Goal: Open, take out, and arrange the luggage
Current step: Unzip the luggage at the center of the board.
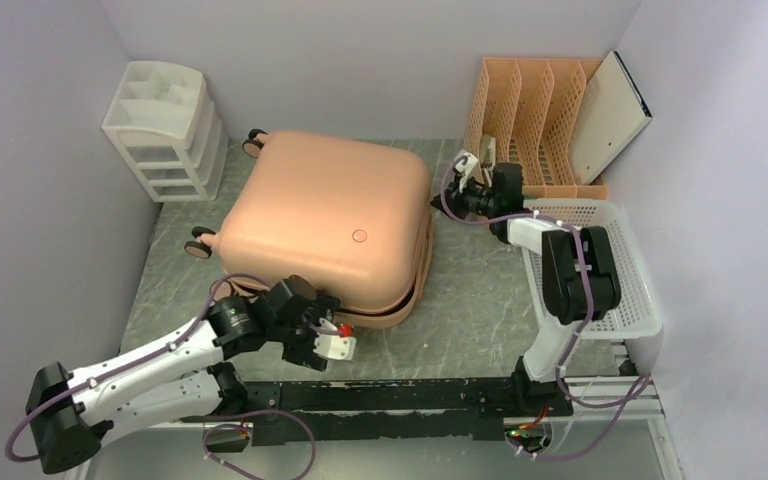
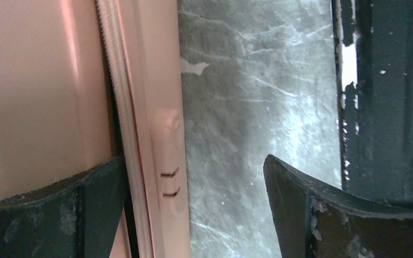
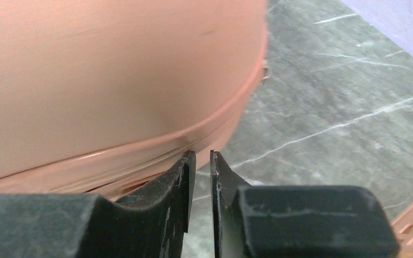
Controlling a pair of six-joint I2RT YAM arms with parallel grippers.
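- Grey marbled table point(image 1: 470, 300) is carrying everything; the luggage point(image 1: 330, 215) is lying flat in the middle of it, logo side up, with the wheels point(image 1: 200, 245) pointing left and far-left.
- The shell halves are gaping slightly along the near-right edge, so the lid is looking unlatched but not yet swung open.
- White basket point(image 1: 640, 300) is sitting well to the right, with the orange file rack point(image 1: 530, 110) behind it and the white drawer unit point(image 1: 165, 130) in the far-left corner.
- Left gripper point(image 2: 191, 166) is hanging at the near edge of the case, fingers spread wide and gripping nothing; one finger is overlapping the shell and the other is over bare table.
- Right gripper point(image 3: 203, 156) is sitting at the case's right corner just beside the seam line, fingers barely parted with a thin slit between them and nothing visibly pinched.
- Zipper seam point(image 2: 119, 107) is running straight between the left fingers, with a small pink tab point(image 2: 168, 156) beside it.
- Risk, judging: with neither gripper gripping, any push on the rounded shell is likely sliding or rolling the case toward the rack or basket.
- Risk: a left finger closing on smooth shell instead of the lip is probably slipping off.
- Risk: lifting from one corner only is possibly twisting the lid and letting it drop back.
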